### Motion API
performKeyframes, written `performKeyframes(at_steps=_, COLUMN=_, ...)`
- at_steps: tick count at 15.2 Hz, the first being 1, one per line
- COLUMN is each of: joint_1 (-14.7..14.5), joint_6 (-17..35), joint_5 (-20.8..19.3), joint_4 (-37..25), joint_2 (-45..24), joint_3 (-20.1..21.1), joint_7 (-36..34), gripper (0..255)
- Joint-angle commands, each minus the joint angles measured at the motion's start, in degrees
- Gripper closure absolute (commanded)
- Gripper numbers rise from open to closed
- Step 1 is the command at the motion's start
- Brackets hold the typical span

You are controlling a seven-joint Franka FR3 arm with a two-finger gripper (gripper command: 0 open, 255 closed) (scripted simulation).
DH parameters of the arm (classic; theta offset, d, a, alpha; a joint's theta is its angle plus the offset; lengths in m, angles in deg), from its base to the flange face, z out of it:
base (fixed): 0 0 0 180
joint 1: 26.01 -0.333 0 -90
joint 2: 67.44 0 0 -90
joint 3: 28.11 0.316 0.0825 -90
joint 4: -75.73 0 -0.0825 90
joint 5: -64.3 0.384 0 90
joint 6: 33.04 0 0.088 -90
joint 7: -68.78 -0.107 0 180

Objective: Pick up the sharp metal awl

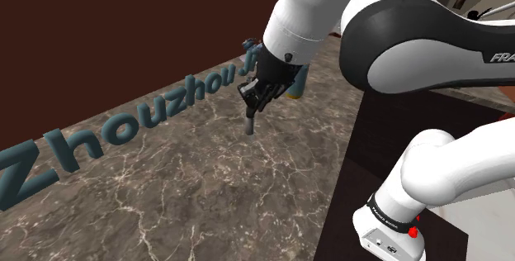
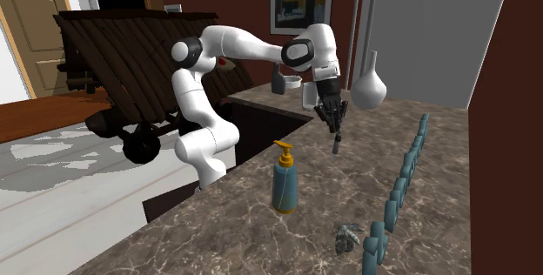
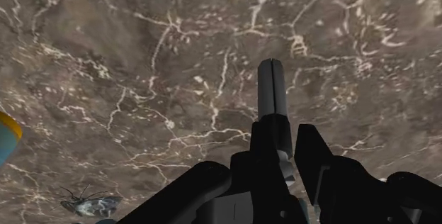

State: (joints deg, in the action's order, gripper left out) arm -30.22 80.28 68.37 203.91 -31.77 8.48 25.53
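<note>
The gripper [image 1: 252,101] is pinching the awl [image 1: 249,121] tight between its fingers. The tool pokes out past the fingertips, hanging above the marble counter [image 1: 165,185]. A soap bottle [image 2: 284,180] stands well off to one side.

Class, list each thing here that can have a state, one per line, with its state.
Claw: shut on the awl.
Awl: held, hanging below the claw, clear of the counter.
Soap bottle: upright on the counter.
Vase: upright.
</note>
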Motion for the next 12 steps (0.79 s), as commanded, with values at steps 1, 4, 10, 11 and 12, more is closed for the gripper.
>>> performKeyframes(at_steps=1, joint_1=0.1, joint_6=-1.47, joint_5=-0.14, joint_4=-1.46, joint_2=0.0, joint_3=-0.44, joint_7=0.37, gripper=255)
performKeyframes(at_steps=4, joint_1=0.35, joint_6=-3.62, joint_5=-0.41, joint_4=-3.89, joint_2=-0.28, joint_3=-0.85, joint_7=0.73, gripper=255)
performKeyframes(at_steps=10, joint_1=0.96, joint_6=-7.89, joint_5=-1.01, joint_4=-9.05, joint_2=-1.16, joint_3=-1.47, joint_7=1.34, gripper=255)
performKeyframes(at_steps=11, joint_1=0.98, joint_6=-8.0, joint_5=-1.02, joint_4=-9.18, joint_2=-1.19, joint_3=-1.49, joint_7=1.36, gripper=255)
performKeyframes(at_steps=12, joint_1=0.98, joint_6=-8.01, joint_5=-1.02, joint_4=-9.19, joint_2=-1.19, joint_3=-1.49, joint_7=1.36, gripper=255)
